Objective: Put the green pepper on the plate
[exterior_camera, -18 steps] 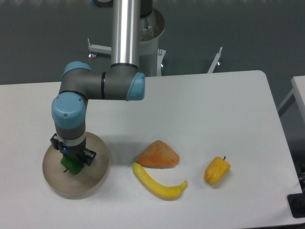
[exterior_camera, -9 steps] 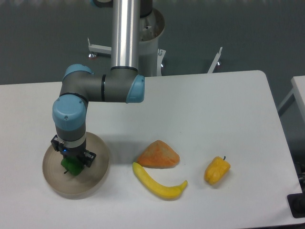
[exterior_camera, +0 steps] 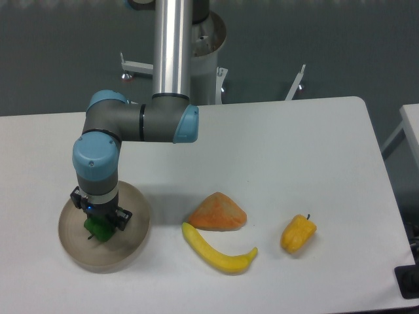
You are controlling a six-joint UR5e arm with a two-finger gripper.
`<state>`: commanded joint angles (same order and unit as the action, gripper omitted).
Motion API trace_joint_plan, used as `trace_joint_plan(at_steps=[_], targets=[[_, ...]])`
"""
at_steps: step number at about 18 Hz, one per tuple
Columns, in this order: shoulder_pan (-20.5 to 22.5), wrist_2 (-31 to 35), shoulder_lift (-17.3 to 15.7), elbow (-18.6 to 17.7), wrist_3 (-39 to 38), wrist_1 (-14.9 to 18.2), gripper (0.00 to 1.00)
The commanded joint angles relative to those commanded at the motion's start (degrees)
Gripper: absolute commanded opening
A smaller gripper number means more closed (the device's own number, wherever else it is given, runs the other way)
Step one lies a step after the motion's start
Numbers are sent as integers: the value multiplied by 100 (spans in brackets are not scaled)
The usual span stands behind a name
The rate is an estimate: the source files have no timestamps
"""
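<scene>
The beige plate (exterior_camera: 131, 243) lies at the table's front left. Over its middle the arm reaches straight down, and its gripper (exterior_camera: 99, 226) is shut on the green pepper (exterior_camera: 98, 229). Only the pepper's lower part shows below the gripper body. I cannot tell whether it rests on the plate or hangs just above it. The fingers themselves are in view below the wrist.
An orange-red wedge-shaped object (exterior_camera: 217, 212) lies right of the plate. A yellow banana (exterior_camera: 216, 252) curves in front of it. Farther right sits a yellow pepper (exterior_camera: 298, 234). The arm's silver column (exterior_camera: 174, 46) rises behind the table's back edge.
The arm's elbow and wrist have shifted slightly down. The gripper stays over the plate, still holding the pepper.
</scene>
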<state>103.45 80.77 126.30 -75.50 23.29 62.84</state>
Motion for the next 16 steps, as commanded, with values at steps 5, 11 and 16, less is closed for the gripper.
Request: trace_joint_plan(at_steps=[5, 11, 16], targets=[[0, 0, -35, 17, 26, 0, 90], [140, 53, -263, 70, 377, 53, 100], [710, 298, -658, -26, 1518, 97, 100]])
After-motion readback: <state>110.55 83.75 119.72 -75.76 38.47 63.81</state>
